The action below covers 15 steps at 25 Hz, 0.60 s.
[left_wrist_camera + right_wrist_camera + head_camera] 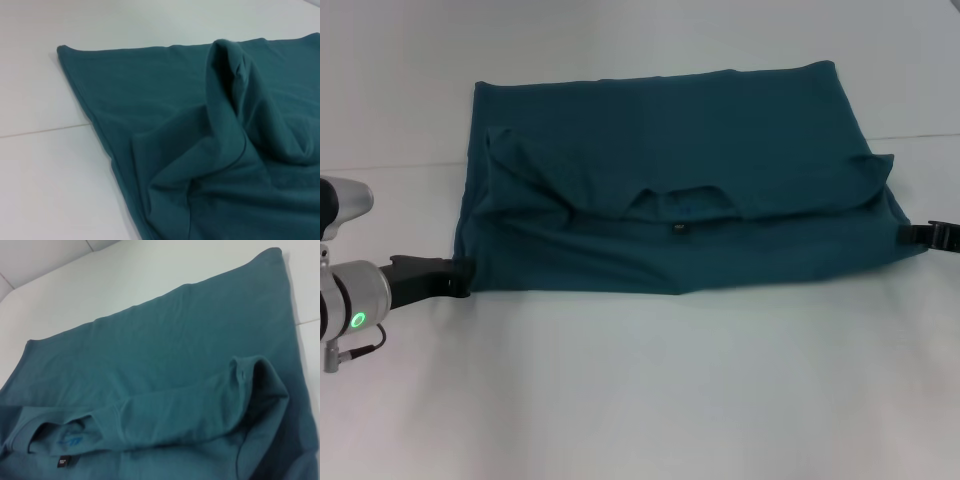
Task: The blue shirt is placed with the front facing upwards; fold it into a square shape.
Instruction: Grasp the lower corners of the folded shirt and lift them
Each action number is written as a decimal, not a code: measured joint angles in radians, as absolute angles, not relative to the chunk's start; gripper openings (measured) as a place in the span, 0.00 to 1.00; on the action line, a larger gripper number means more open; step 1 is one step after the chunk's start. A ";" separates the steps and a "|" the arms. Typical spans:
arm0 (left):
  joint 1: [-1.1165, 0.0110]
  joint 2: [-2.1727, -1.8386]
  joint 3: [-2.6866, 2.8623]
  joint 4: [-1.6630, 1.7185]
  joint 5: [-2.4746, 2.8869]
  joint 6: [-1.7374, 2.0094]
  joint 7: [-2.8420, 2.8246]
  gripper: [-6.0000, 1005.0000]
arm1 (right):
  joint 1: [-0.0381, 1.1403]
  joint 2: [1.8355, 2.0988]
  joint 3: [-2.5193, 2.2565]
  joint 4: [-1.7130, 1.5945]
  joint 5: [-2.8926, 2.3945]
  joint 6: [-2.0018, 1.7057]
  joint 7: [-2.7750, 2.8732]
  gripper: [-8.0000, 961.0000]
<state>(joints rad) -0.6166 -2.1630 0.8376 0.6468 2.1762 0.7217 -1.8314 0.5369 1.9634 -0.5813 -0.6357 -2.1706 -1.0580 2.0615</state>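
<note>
The blue shirt (670, 170) is lying folded across the far middle of the white table (650, 390), with wide bare surface on the near side.

Its soft cotton is making a wide rectangle with smooth outer edges; the collar and a small dark label (678, 230) are showing at the wrinkled fold. The left gripper (462, 277) is reaching flat to the near left corner and the right gripper (925, 236) to the right edge; I cannot tell whether either is gripping cloth.
</note>
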 joint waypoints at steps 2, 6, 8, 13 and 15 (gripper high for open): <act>-0.617 -2.163 0.838 0.649 2.176 0.722 -1.831 0.07 | 0.537 1.963 -0.581 -0.636 -2.171 -1.058 2.062 0.03; -0.617 -2.163 0.838 0.653 2.177 0.722 -1.837 0.01 | 0.534 1.963 -0.581 -0.636 -2.171 -1.058 2.062 0.03; -0.613 -2.163 0.838 0.660 2.177 0.723 -1.839 0.01 | 0.533 1.963 -0.580 -0.637 -2.171 -1.058 2.062 0.03; -0.589 -2.161 0.837 0.705 2.197 0.746 -1.875 0.01 | 0.527 1.957 -0.580 -0.637 -2.171 -1.059 2.062 0.03; -0.580 -2.161 0.837 0.727 2.224 0.766 -1.897 0.01 | 0.524 1.955 -0.580 -0.637 -2.171 -1.063 2.062 0.02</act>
